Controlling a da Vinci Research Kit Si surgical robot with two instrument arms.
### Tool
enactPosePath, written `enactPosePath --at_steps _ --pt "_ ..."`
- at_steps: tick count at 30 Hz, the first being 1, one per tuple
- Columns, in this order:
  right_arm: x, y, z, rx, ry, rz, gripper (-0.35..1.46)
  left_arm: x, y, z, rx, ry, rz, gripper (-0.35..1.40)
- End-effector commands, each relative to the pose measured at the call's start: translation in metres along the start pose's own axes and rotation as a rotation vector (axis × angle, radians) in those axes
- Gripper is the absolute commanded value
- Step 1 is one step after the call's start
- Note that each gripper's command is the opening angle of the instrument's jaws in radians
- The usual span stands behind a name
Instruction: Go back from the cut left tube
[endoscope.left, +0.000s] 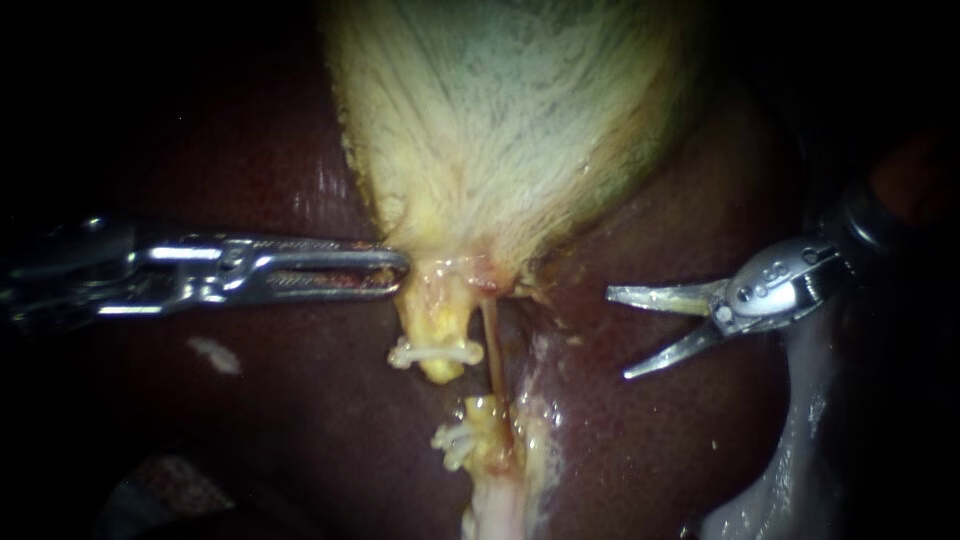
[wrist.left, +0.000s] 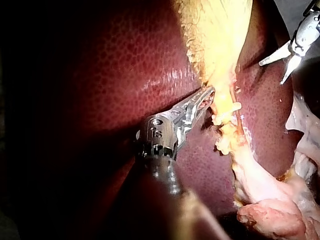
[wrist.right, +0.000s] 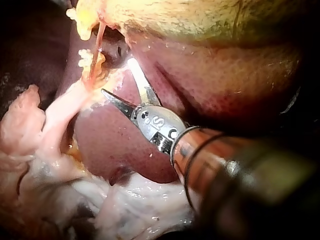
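Observation:
The pale yellow gallbladder (endoscope.left: 500, 120) hangs over the dark red liver (endoscope.left: 250, 400). Below its neck the left tube is cut. Its upper stump (endoscope.left: 437, 335) carries a white clip (endoscope.left: 435, 353), and the lower stump (endoscope.left: 478, 425) carries clips (endoscope.left: 455, 442). Beside them a thin reddish right tube (endoscope.left: 491, 345) runs whole. My left instrument (endoscope.left: 398, 270) is shut on the edge of the gallbladder's neck, also seen from its wrist (wrist.left: 210, 94). My right instrument (endoscope.left: 616, 334) has blades that stand open, apart from the tubes, over the liver (wrist.right: 116, 76).
Pale fatty tissue (endoscope.left: 500, 505) trails down from the lower stump. A whitish sheet of tissue (endoscope.left: 790, 440) lies under the right shaft. Pink lumpy tissue (wrist.left: 270, 212) lies beyond the liver's edge (wrist.right: 45, 150).

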Motion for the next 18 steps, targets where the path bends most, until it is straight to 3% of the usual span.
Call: enactPosePath --at_steps 1,8,18 --pt "0.0000 0.0000 0.0001 -0.001 -0.001 0.000 1.43 0.0005 -0.0002 0.0006 0.004 0.003 0.005 -0.35" --pt "-0.0001 0.0000 0.0001 0.005 0.002 -0.001 1.43 0.0022 -0.0009 0.0031 0.024 0.020 0.011 -0.35" --pt "-0.0001 0.0000 0.0001 0.005 0.002 -0.001 1.43 0.0030 -0.0014 0.0042 0.035 0.028 0.005 -0.35"
